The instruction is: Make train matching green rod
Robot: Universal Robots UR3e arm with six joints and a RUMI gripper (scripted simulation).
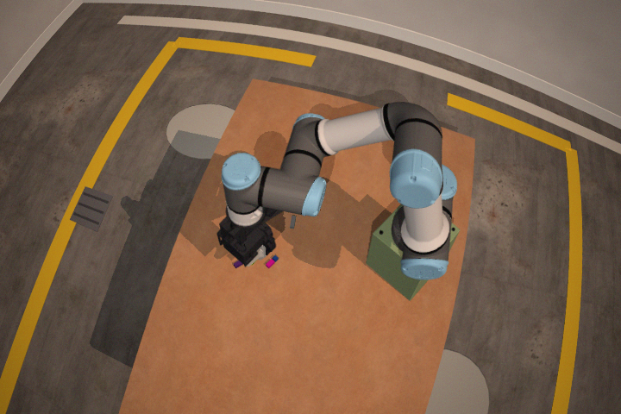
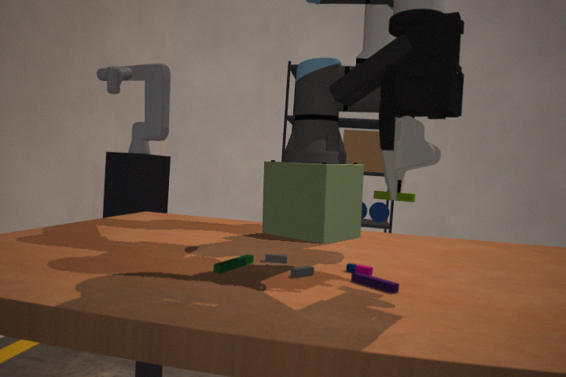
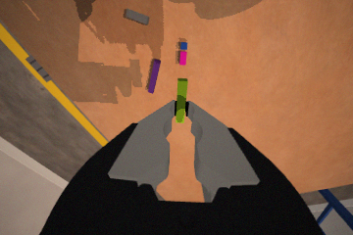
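Note:
My gripper [image 3: 180, 102] [image 2: 394, 195] is shut on a lime rod [image 3: 181, 99] and holds it level, high above the table; the side view shows the lime rod between the fingertips [image 2: 395, 188]. Below it a blue rod [image 2: 350, 267] and a magenta rod [image 2: 363, 269] lie end to end, touching. A purple rod [image 2: 374, 283] lies just in front of them, apart. In the wrist view the lime rod points toward the magenta rod [image 3: 182, 58] and the blue rod [image 3: 183, 45]; the purple rod [image 3: 154, 75] lies to their left. The green rod [image 2: 233, 263] lies farther left.
Two grey rods [image 2: 275, 258] [image 2: 302, 271] lie between the green rod and the blue rod. The arm's green base block [image 2: 311, 200] stands at the back of the table. In the overhead view the arm hides most rods; the magenta rod [image 1: 270, 262] shows.

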